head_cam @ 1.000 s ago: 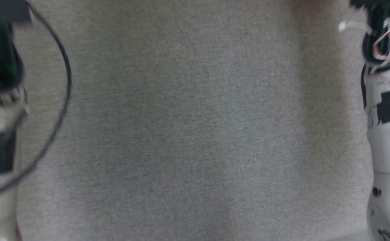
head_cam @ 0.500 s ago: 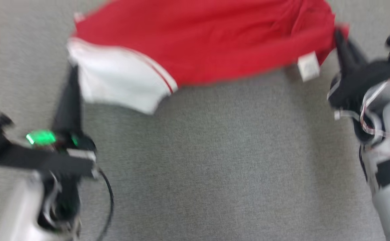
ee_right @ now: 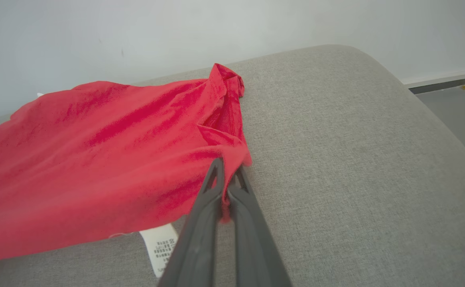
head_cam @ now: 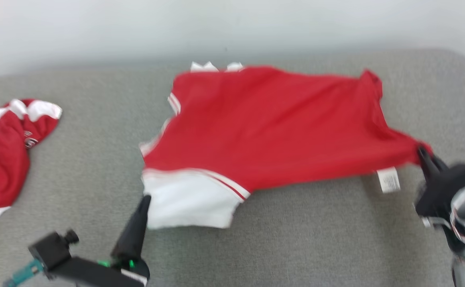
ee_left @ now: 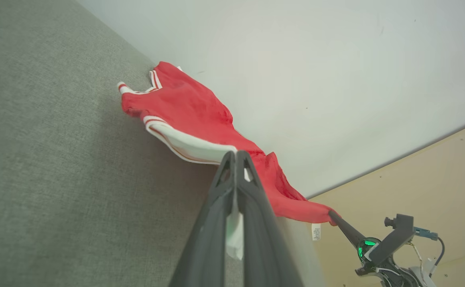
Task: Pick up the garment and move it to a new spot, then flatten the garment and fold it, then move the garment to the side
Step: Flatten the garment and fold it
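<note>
The garment [head_cam: 272, 123] is a red jersey with white sleeve panels, stretched wide over the grey cushion [head_cam: 304, 239]. My left gripper [head_cam: 146, 198] is shut on the white sleeve corner at the lower left of the cloth; its own view shows the closed tips [ee_left: 235, 153] pinching the white hem of the garment [ee_left: 184, 111]. My right gripper [head_cam: 420, 151] is shut on the red corner at the right, beside a white care label [head_cam: 389, 180]. In the right wrist view the tips [ee_right: 226, 163] clamp the garment [ee_right: 97, 159].
A second red and white garment [head_cam: 1, 151] lies bunched at the cushion's left end. A pale wall [head_cam: 232, 24] runs behind the cushion. The cushion's rounded right edge [ee_right: 424, 99] drops to the floor.
The head camera has swung upward, bringing the whole garment, the wall and the other garment into view. Both grippers keep their hold on the cloth's corners.
</note>
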`<state>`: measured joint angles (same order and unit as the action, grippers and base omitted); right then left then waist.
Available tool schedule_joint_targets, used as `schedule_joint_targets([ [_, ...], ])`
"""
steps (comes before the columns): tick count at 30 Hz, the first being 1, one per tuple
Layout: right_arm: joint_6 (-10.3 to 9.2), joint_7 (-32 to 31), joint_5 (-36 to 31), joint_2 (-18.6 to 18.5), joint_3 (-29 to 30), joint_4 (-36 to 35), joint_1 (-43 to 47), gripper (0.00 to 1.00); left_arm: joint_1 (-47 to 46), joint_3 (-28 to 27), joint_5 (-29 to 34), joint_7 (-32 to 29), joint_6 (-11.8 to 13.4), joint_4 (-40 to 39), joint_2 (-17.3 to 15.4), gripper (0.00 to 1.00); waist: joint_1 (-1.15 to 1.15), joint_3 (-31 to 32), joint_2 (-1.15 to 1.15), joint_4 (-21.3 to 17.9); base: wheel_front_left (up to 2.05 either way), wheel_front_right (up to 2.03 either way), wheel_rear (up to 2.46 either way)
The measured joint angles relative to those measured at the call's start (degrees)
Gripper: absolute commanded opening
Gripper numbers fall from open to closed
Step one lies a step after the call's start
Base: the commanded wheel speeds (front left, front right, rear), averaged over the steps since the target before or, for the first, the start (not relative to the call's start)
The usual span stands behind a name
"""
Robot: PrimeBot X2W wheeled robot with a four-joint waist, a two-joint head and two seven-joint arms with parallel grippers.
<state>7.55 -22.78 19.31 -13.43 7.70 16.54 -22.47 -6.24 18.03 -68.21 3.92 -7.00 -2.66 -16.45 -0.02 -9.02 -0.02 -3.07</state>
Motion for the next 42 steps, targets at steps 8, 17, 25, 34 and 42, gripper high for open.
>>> schedule_joint_targets([
  [8,0.0,-2.42,-2.18,6.09,8.31,-7.21,13.43,0.0,8.54,2.45,-3.48,-2.86,-0.07,0.03,-0.97,0.0,0.01,5.83,0.0,1.44,0.0,0.0,0.0],
  [17,0.0,-1.6,-3.88,8.9,13.26,-6.56,18.79,0.0,16.07,4.3,-6.91,-6.46,-0.09,-0.11,-3.12,0.0,0.01,8.97,0.01,2.08,0.0,0.0,0.0],
  [25,0.0,-2.91,-5.83,9.87,14.78,-4.1,21.99,0.0,19.7,5.81,-8.02,-9.57,1.33,-0.44,-4.93,0.0,0.02,9.23,0.02,1.62,0.0,0.0,0.0],
  [34,0.0,-1.75,-6.11,10.2,14.59,-3.46,22.55,0.0,20.57,5.1,-8.59,-9.53,2.15,-1.69,-5.91,0.0,0.02,8.76,0.02,0.67,0.0,0.0,0.0],
  [42,0.0,0.62,-4.04,10.31,12.8,-5.19,20.62,0.0,14.96,4.04,-4.16,-4.48,2.38,-1.07,-3.23,0.0,0.02,7.75,0.02,0.26,0.0,0.0,0.0],
])
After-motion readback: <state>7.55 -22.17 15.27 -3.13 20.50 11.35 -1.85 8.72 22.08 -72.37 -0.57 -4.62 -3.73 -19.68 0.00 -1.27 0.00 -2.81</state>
